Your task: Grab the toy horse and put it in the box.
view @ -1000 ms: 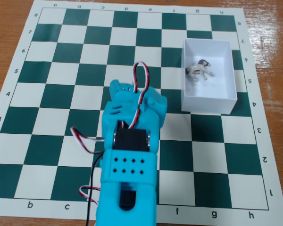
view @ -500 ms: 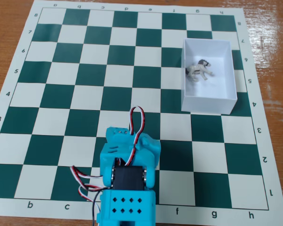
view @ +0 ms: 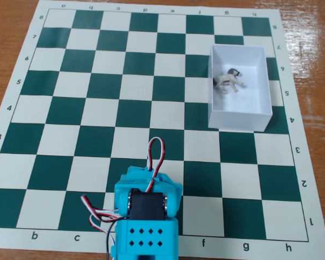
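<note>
Horse: tiny white-grey plastic toy horse [view: 229, 82] w/ dark grey mane, head and tail; sits inside the box, on its floor, toward the left wall as the fixed view shows it. Whether it stands upright or lies on its side is too small to tell.
Box: white rectangular open-topped box [view: 239, 119] w/ thin walls; rests on the right part of the board, approx. rows 4–7, columns g–h by the printed labels.
Board: green-and-cream chessboard mat [view: 114, 97], letters and numbers along the edges; lies flat on a brown wooden table [view: 11, 32].
Arm: turquoise plastic robot arm [view: 146, 216] at bottom centre of the fixed view, w/ a black servo block and red-white-black wires looping up over it; well apart from the box.
Gripper: fingers not visible from this angle, hidden by the arm body; cannot tell if spread or pressed together.
Contact: nothing touches the horse except the box.
</note>
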